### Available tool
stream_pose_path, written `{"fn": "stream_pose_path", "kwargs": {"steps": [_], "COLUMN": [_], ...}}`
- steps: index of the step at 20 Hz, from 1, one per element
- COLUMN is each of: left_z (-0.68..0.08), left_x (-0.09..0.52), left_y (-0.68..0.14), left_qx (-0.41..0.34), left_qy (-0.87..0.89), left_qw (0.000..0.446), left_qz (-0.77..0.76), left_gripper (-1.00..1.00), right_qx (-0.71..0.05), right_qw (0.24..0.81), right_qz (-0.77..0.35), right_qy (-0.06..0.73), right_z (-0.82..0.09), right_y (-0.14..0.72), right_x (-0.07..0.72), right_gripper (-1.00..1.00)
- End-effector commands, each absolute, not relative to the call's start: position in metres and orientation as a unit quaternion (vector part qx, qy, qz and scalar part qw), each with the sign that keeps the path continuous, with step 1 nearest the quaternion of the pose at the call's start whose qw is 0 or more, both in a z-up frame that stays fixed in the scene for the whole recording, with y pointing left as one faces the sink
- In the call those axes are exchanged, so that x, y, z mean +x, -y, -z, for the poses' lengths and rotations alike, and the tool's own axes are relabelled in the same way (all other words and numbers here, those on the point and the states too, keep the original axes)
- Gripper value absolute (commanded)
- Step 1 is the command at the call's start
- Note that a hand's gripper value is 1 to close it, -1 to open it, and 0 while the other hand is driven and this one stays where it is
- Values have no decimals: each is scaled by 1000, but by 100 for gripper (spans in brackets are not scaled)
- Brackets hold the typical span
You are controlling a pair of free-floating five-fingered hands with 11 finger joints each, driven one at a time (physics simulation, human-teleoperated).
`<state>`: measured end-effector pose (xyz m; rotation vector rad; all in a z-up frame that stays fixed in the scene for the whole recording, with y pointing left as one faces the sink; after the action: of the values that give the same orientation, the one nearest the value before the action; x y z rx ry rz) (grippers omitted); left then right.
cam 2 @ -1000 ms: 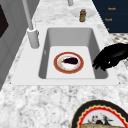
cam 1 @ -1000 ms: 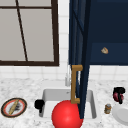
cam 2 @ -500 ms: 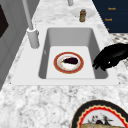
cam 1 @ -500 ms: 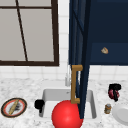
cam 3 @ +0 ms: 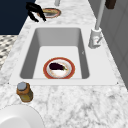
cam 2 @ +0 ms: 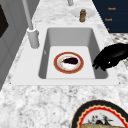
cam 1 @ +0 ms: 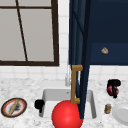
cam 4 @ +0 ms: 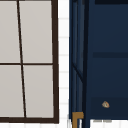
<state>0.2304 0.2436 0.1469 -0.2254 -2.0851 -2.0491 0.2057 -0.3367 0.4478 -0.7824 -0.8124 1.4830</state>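
My right hand (cam 1: 113,83) hangs in the air above the counter to the right of the sink (cam 1: 91,110), its fingers curled round a dark red round thing (cam 1: 110,90). My left hand (cam 1: 39,103) hovers at the sink's left front corner with relaxed fingers pointing down and nothing in them; it also shows in the left side view (cam 2: 111,57) and far off in the right side view (cam 3: 35,11). Inside the sink lies a red-rimmed plate (cam 2: 58,67) (cam 3: 70,70) with a dark eggplant (cam 2: 70,60) (cam 3: 56,66) on it.
A dark blue cabinet door with a brass handle (cam 1: 75,85) stands open over the sink. A red ball (cam 1: 67,115) sits low in front. A jar (cam 1: 107,108) (cam 3: 24,92) and a white plate (cam 1: 121,113) are at the right, a patterned plate (cam 1: 13,107) at the left, and the faucet (cam 2: 31,27) at the back.
My right hand has moved left and upward with the dark red thing in it. The left hand has stayed where it was.
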Motion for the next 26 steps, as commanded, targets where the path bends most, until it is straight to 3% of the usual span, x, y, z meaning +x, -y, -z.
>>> {"fn": "stream_pose_path", "kwargs": {"steps": [1,26], "left_z": [-147,-147], "left_x": [230,230], "left_y": [-244,-244], "left_qx": [-76,-76], "left_qy": [707,707], "left_qw": [105,105], "left_qz": [695,695], "left_gripper": [0,0], "right_qx": [-354,-365], "right_qw": [587,581], "right_qz": [-631,-628], "right_qy": [363,367], "right_z": [-478,-664], "right_y": [334,261], "right_x": [199,92], "right_gripper": [100,100]}}
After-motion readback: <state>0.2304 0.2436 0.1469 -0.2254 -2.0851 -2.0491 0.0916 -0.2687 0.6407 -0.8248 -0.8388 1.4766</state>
